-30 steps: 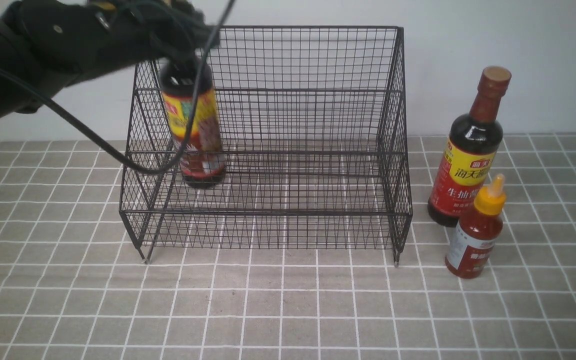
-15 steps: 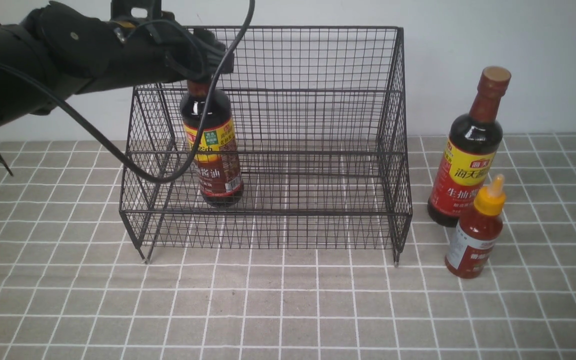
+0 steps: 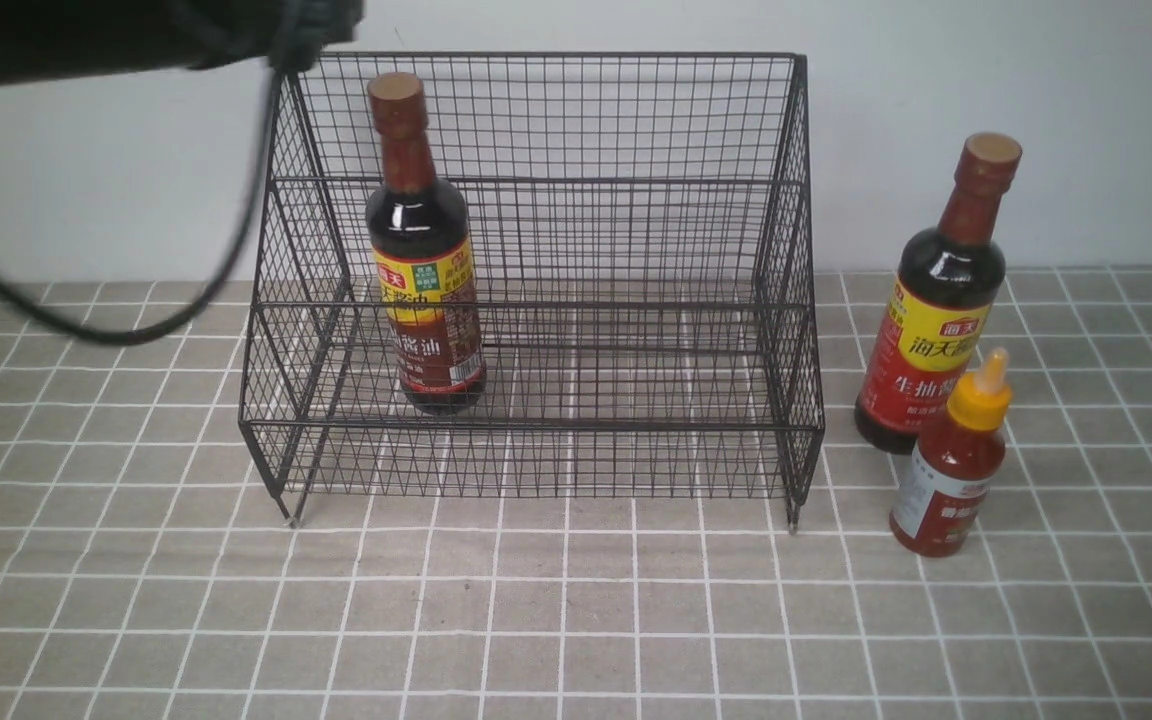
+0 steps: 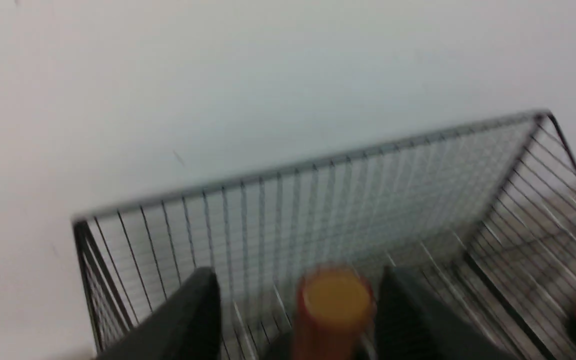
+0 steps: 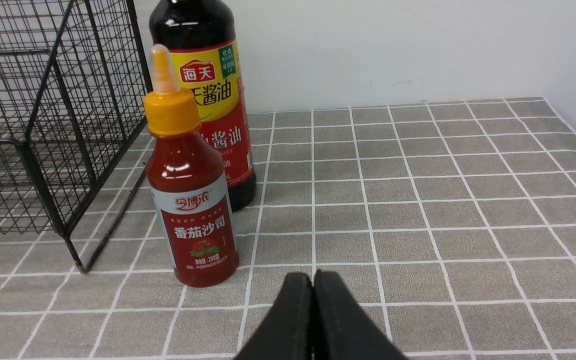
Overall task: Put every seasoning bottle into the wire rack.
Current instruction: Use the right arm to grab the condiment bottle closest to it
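One tall dark seasoning bottle point(image 3: 426, 300) with a brown cap stands upright on the left of the wire rack's point(image 3: 636, 120) lower tier. My left gripper point(image 4: 300, 274) hangs open above it; its blurred fingers flank the cap point(image 4: 335, 300) without pinching it. Only the left arm's dark end point(image 3: 136, 30) shows in the front view, at the top left. A second tall soy bottle point(image 3: 936, 320) and the short red sauce bottle point(image 3: 951, 480) stand on the table right of the rack. My right gripper point(image 5: 313, 277) is shut and empty, low before the red bottle point(image 5: 193, 210).
A black cable point(image 3: 186, 310) droops from the left arm beside the rack's left wall. The table is covered with a grey checked cloth point(image 3: 576, 620), and a white wall stands close behind the rack. The rack's right wall point(image 5: 93, 100) stands just beside the two bottles.
The left gripper has let go of the soy bottle and risen up and to the left, clear of the cap. The bottle now stands by itself in the rack.
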